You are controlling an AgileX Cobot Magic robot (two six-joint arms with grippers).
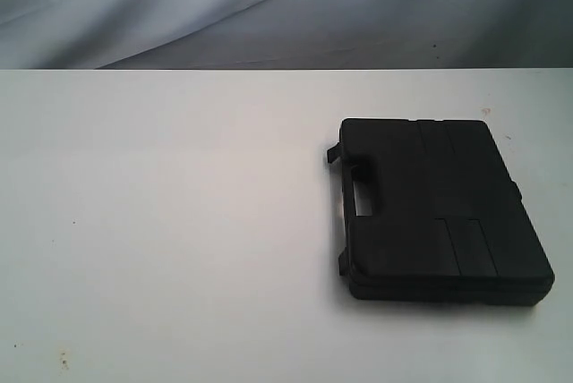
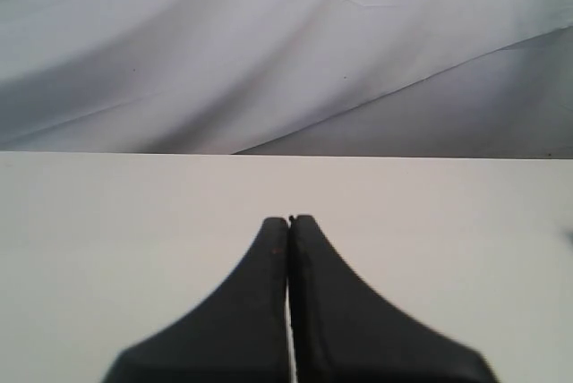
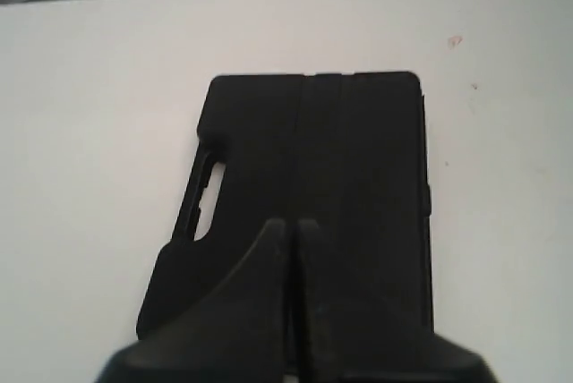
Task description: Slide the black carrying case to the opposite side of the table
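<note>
The black carrying case [image 1: 439,208] lies flat on the right half of the white table [image 1: 179,222], its handle cutout facing the table's middle. In the right wrist view the case [image 3: 340,159] fills the centre, and my right gripper [image 3: 292,222] hovers short of it, shut, with nothing between the fingers. The fingertips do not touch the lid. My left gripper [image 2: 290,218] is shut and empty above bare tabletop [image 2: 107,240]; only a sliver of the case shows at the right edge of that view. Neither gripper appears in the exterior view.
A wrinkled pale cloth backdrop [image 1: 269,7] hangs behind the table's far edge. A few small dark specks [image 1: 63,361] mark the tabletop near the front left. The table's left half is bare white surface.
</note>
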